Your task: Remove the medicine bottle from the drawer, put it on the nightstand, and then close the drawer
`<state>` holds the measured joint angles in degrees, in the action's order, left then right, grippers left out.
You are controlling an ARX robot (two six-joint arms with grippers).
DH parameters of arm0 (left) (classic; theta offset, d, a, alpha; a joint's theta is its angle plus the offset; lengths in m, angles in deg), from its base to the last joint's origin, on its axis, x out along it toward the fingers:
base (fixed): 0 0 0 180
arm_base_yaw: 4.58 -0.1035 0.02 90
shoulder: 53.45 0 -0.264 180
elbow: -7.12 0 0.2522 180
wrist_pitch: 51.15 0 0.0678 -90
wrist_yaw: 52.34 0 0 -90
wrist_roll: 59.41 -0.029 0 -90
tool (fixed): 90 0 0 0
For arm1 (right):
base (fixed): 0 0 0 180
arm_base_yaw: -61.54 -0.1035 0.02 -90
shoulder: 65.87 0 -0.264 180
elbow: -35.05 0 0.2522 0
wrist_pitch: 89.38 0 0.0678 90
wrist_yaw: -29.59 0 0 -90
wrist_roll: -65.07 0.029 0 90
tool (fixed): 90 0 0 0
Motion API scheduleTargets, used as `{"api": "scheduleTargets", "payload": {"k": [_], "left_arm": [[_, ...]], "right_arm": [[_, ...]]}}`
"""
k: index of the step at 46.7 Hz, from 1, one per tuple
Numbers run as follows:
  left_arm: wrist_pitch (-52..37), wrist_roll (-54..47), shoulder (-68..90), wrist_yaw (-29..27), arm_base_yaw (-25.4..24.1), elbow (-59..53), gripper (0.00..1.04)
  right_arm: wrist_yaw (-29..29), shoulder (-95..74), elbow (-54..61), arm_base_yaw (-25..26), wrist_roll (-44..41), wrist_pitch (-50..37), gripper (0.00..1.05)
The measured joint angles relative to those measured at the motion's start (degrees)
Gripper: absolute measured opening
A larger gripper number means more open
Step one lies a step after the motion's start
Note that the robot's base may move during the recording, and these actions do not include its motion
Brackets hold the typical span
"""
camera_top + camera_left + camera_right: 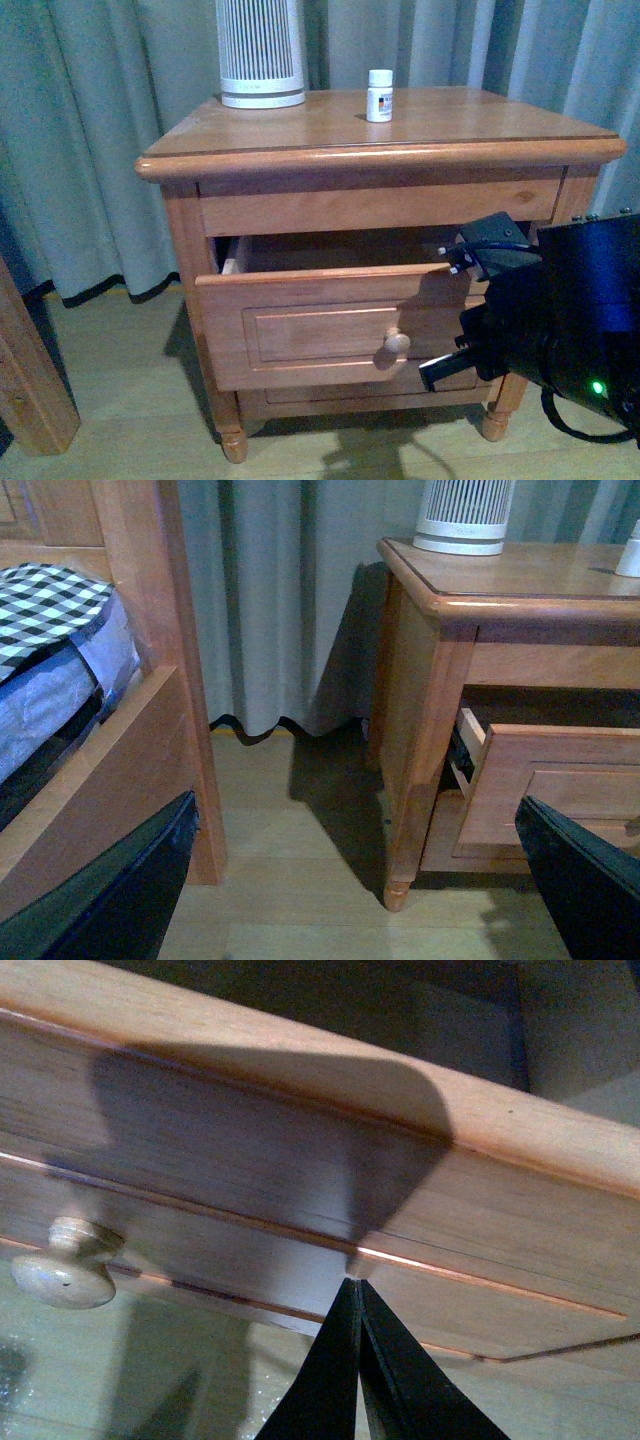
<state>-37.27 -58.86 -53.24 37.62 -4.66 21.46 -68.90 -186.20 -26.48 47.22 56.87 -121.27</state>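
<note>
The medicine bottle (379,96) already stands on the nightstand (470,118), at 3 o'clock from the white ribbed cylinder (260,50). Closing remains: the right gripper (352,1285), clenched and empty, touches the half-open drawer (320,320) front; next, push inward. The left gripper (350,880) hangs released.

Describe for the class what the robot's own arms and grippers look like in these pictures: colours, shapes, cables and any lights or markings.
The right arm is bulky, glossy and black, with a small green indicator light, black cables and a white-tipped connector near its wrist. The right gripper has two slim black fingers tapering to points. The left gripper's fingers are broad, flat, dark and glossy. No lettering is legible.
</note>
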Motion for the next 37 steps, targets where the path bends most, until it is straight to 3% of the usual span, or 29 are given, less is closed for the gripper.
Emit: {"api": "scheduleTargets", "payload": {"k": [37], "left_arm": [[0.0,0.0,0.0,0.0,0.0,0.0,0.98]], "right_arm": [[4.9,-9.7,-17.5,2.4,-4.3,4.4,0.03]]}}
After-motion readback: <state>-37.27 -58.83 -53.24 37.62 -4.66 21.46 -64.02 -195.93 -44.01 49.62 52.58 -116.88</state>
